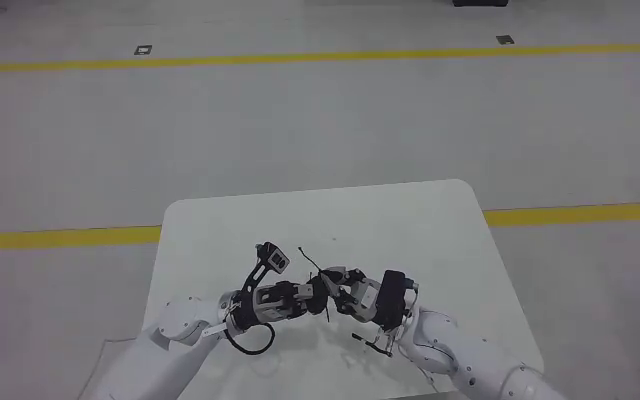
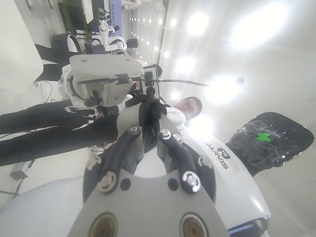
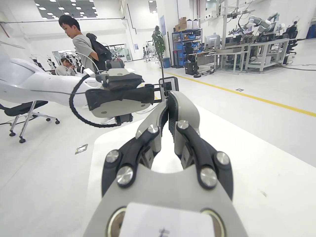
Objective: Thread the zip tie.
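Both grippers meet above the middle of the white table (image 1: 420, 215). The zip tie (image 1: 312, 270) is a thin black strap that sticks out from between them. In the left wrist view the zip tie (image 2: 184, 82) runs away from between the gripper tips. My left gripper (image 2: 150, 103), its fingers wrapped in black cloth, is shut. My right gripper (image 3: 169, 97) is shut too, its tips against my left gripper's tips, and the zip tie (image 3: 161, 65) rises from there. What exactly each pair of tips pinches is hidden.
The table's right edge (image 1: 505, 270) and far edge (image 1: 320, 195) have bare room around the arms. A black cable loop (image 3: 74, 107) hangs from the left wrist. Yellow floor lines (image 1: 300, 58) run past the table.
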